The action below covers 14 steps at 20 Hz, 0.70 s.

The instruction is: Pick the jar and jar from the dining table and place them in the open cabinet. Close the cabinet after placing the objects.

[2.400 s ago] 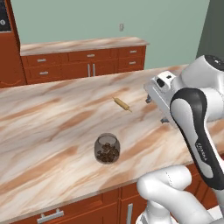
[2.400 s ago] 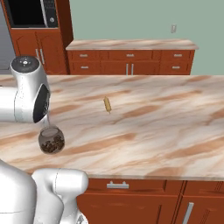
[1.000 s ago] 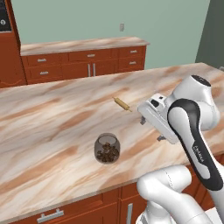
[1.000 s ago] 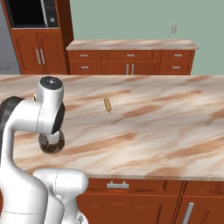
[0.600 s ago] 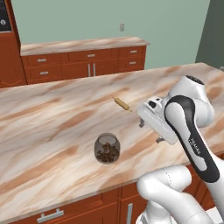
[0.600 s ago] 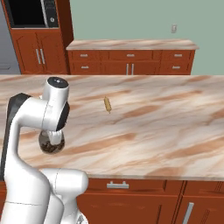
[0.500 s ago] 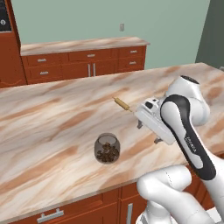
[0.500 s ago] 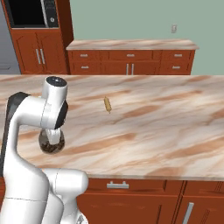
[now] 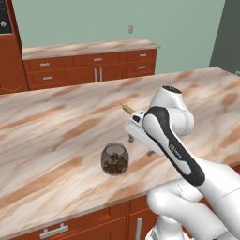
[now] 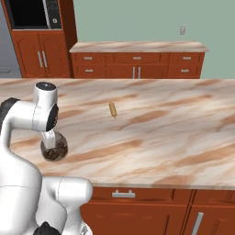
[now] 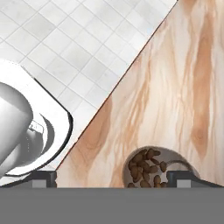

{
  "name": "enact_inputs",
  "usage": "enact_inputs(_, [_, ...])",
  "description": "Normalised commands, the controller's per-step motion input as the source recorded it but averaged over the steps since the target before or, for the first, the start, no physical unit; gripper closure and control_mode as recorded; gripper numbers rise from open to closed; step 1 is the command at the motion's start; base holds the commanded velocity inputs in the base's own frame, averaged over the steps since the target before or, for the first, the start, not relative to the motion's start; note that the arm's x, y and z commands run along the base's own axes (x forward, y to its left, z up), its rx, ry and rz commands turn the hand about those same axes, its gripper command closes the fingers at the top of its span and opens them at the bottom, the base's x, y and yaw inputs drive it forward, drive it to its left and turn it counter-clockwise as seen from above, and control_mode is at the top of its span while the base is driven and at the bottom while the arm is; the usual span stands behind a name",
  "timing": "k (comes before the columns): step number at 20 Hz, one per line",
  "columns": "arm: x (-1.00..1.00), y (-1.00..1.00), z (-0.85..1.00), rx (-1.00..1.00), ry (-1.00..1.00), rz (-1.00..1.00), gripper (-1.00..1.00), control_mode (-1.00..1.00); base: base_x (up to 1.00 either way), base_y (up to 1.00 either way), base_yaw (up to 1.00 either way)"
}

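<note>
From the left base view I see the rounded glass jar [image 9: 115,159] of brown nut-like pieces standing upright on the marble dining table [image 9: 56,136], near its front edge, with my gripper [image 9: 139,144] low over the top just to the jar's right, apart from it. A small tan stick-like item [image 9: 127,108] lies farther back, just beyond the hand. In the right base view the arm's wrist hangs directly over the jar [image 10: 54,149], hiding its upper part, so from here I cannot tell whether anything touches the glass; the tan stick [image 10: 112,109] lies well apart toward the middle of the table [image 10: 160,133]. Looking down through the hand view, the jar [image 11: 151,169] sits at the bottom of the picture, under and beside the right-hand one of my two dark fingertips [image 11: 41,176], which stand spread wide and pinch nothing. The table [image 11: 183,87] edge runs diagonally, with white floor tiles [image 11: 74,48] beyond it.
</note>
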Motion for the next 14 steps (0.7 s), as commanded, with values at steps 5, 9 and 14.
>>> enact_inputs(5, [0.53, -0.02, -0.32, -0.03, 0.0, 0.03, -1.0, -1.0, 0.0, 0.0, 0.0])
enact_inputs(9, [0.27, 0.0, -0.14, -0.01, 0.02, 0.0, -1.0, -1.0, 0.0, 0.0, 0.0])
enact_inputs(14, [0.03, 0.0, -0.09, 0.0, 0.0, 0.0, -1.0, -1.0, 0.0, 0.0, 0.0])
